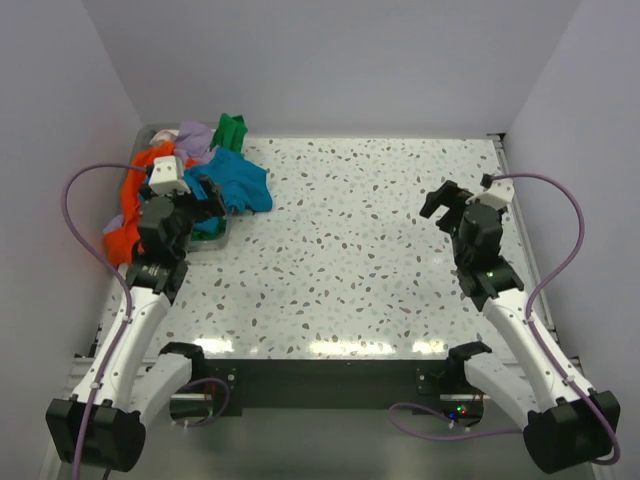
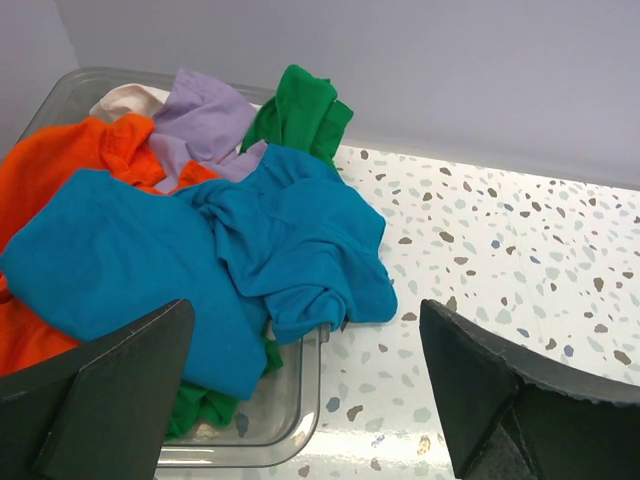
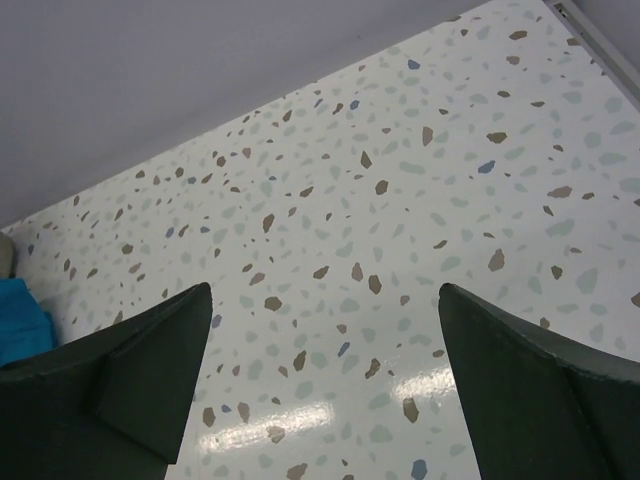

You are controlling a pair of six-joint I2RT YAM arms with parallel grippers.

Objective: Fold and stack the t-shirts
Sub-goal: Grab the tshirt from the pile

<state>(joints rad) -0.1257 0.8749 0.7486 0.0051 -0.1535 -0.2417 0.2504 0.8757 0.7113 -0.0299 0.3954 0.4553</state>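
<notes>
Table (image 1: 380,240): speckled.
Bin (image 2: 288,402): clear, far left.
Shirts: teal (image 2: 150,260) on top, orange (image 2: 50,180), green (image 2: 300,115), lavender (image 2: 205,115).
Left gripper (image 2: 305,335): wide, empty, by bin.
Right gripper (image 3: 325,300): wide, empty.

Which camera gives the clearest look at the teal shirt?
The left wrist view: the teal shirt fills the near frame, crumpled and spilling over the clear bin. The top external view shows the shirt small and far off. The right wrist view catches only a sliver at its left edge.
</notes>
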